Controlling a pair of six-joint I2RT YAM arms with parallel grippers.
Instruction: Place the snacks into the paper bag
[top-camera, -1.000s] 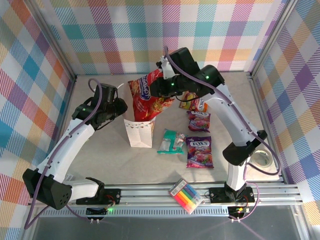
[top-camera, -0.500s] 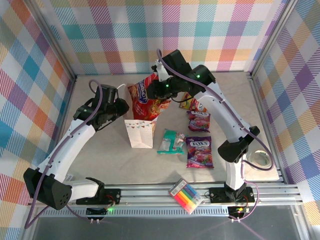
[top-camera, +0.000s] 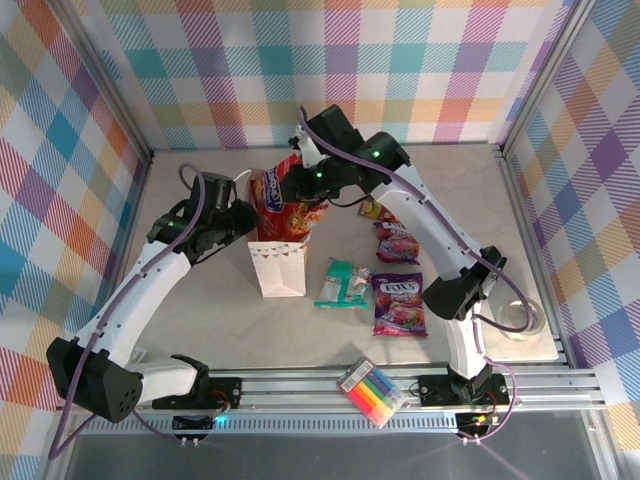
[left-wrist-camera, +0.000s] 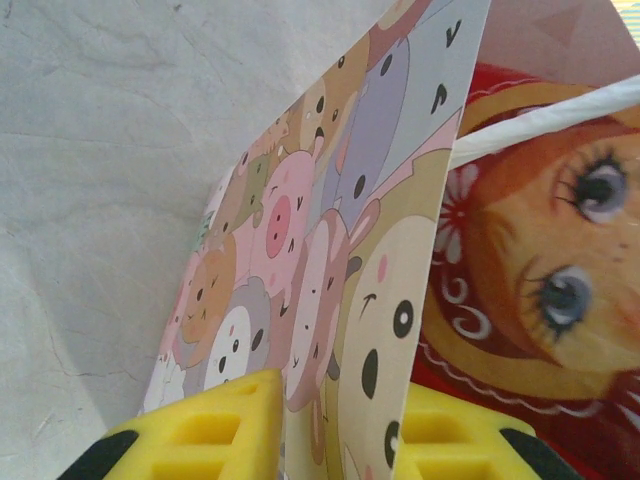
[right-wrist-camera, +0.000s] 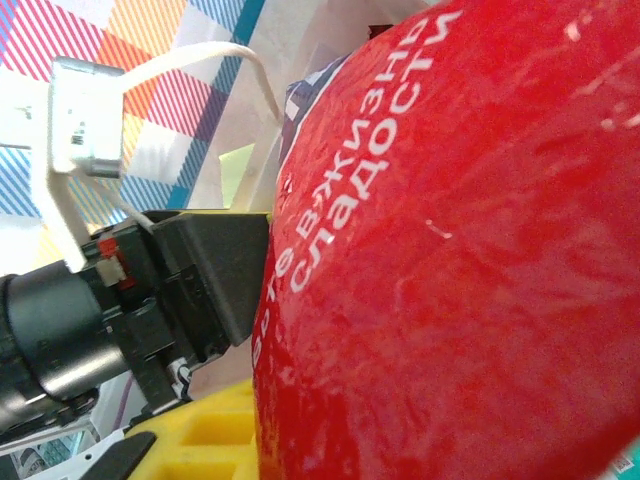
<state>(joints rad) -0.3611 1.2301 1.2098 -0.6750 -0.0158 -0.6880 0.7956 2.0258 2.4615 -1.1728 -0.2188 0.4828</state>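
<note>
The left fingers (left-wrist-camera: 215, 420) are part open around one wall of the paper bag (top-camera: 277, 265), which stands on the worktop (top-camera: 200, 310). The right fingers (right-wrist-camera: 205, 435) grasp the red chip bag (top-camera: 287, 205), its lower end at the paper bag's open mouth.

Marker pack (top-camera: 372, 392) by the front rail (top-camera: 300, 381); tape roll (top-camera: 540, 320) at right.

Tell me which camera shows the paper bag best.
Top external: nearly the whole paper bag stands upright. Left wrist shows one printed wall up close; in right wrist the red chip bag hides most of it.
</note>
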